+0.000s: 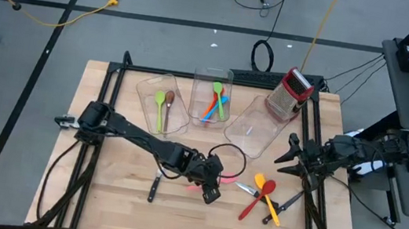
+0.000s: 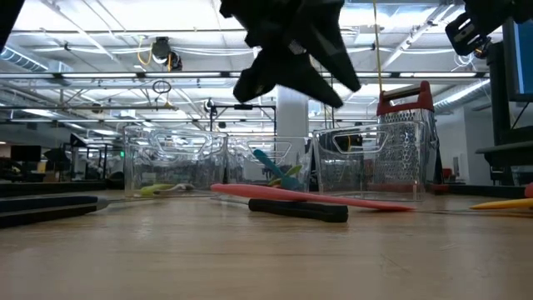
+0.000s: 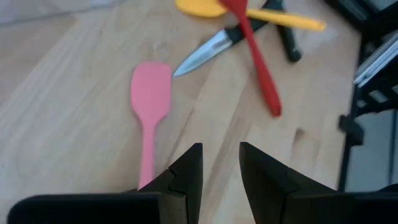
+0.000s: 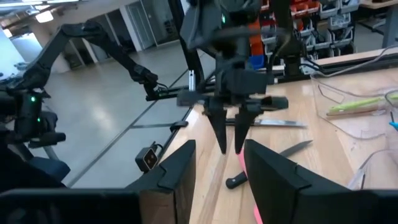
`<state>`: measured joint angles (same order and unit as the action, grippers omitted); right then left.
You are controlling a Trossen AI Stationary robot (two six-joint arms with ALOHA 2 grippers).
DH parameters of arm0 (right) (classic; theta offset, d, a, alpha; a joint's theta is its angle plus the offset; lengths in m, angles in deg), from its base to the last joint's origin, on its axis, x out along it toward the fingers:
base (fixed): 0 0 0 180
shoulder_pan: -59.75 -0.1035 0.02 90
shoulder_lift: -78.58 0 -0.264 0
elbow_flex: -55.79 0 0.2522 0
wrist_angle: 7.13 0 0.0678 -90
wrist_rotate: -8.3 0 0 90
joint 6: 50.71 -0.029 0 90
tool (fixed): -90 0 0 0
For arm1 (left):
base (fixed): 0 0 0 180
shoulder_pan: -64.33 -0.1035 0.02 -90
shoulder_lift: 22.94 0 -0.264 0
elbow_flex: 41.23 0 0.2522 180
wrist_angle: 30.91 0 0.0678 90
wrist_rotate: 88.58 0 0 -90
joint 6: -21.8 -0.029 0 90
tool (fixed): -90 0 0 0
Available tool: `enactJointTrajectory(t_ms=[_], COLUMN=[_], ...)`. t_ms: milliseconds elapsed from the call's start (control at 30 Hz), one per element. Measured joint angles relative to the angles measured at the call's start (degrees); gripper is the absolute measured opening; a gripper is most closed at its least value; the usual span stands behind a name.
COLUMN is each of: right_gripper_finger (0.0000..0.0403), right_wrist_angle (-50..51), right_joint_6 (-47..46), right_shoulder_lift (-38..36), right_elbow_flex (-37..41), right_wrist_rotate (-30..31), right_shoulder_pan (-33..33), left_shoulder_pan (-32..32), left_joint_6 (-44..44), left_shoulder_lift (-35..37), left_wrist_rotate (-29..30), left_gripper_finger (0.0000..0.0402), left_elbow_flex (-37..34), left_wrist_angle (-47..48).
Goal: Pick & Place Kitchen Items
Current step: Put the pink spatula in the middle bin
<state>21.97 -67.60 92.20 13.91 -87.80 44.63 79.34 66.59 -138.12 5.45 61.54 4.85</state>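
The wooden table (image 1: 122, 199) is carrying three clear bins (image 1: 211, 96) at its far side, some already holding spoons. Nearer than the bins, the left gripper (image 1: 211, 188) is hovering over the pink spatula (image 3: 149, 112), fingers slightly apart and empty; the right gripper (image 1: 288, 155) is waiting just beside the bins' right end, fingers apart. The handle is lying beside the fingertips rather than between them — closing now risks a miss. The handle's end is hidden behind the gripper.

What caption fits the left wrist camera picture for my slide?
Left gripper, empty with fingers slightly apart, hovers over the pink spatula beside a steel knife and red spoon.
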Motion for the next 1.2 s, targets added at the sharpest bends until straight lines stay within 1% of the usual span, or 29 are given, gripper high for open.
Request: enactJointTrajectory(t_ms=[233, 333, 433, 533, 633, 767, 867, 1000, 1200], right_gripper_finger=[0.0128, 0.0128, 0.0128, 0.0128, 0.0128, 0.0128, 0.0128, 0.0128, 0.0128], right_wrist_angle=[-0.2, -0.18, -0.1, -0.16, -0.07, -0.09, -0.09, -0.1, -0.11], right_joint_6=[0.0, -0.17, -0.42, -0.42, -0.42, -0.17, 0.0, 0.01, -0.33], right_shoulder_lift=[-0.03, -0.02, -0.02, -0.02, -0.02, -0.02, -0.02, -0.01, -0.02], right_elbow_flex=[0.0, 0.0, 0.0, 0.0, -0.02, -0.02, -0.02, -0.02, -0.07], right_wrist_rotate=[0.03, 0.03, 0.12, 0.18, 0.18, 0.12, 0.21, 0.23, 0.25], right_shoulder_pan=[0.01, 0.01, 0.02, 0.0, 0.0, 0.01, 0.0, 0.02, 0.02], left_shoulder_pan=[-0.78, -1.35, -1.95, -2.01, -1.97, -1.99, -1.99, -1.97, -1.75], left_joint_6=[-2.16, -2.7, -5.39, -8.33, -10.06, -10.3, -10.82, -8.7, -8.18], left_shoulder_lift=[-2.87, -2.97, -2.97, -2.97, -2.95, -2.97, -2.98, -4.83, -7.52], left_wrist_rotate=[-2.56, -2.53, -2.49, -2.47, -2.15, -1.11, -0.62, -1.01, -2.39], left_gripper_finger=[0.0106, 0.0106, 0.0112, 0.0135, 0.0173, 0.023, 0.0261, 0.0278, 0.0274], left_elbow_flex=[-0.05, -0.09, -0.07, -0.07, -0.18, -0.31, -0.31, -0.31, -0.31], left_wrist_angle=[-4.52, -4.12, -3.5, -3.7, -3.84, -3.52, -2.78, -2.24, -2.45])
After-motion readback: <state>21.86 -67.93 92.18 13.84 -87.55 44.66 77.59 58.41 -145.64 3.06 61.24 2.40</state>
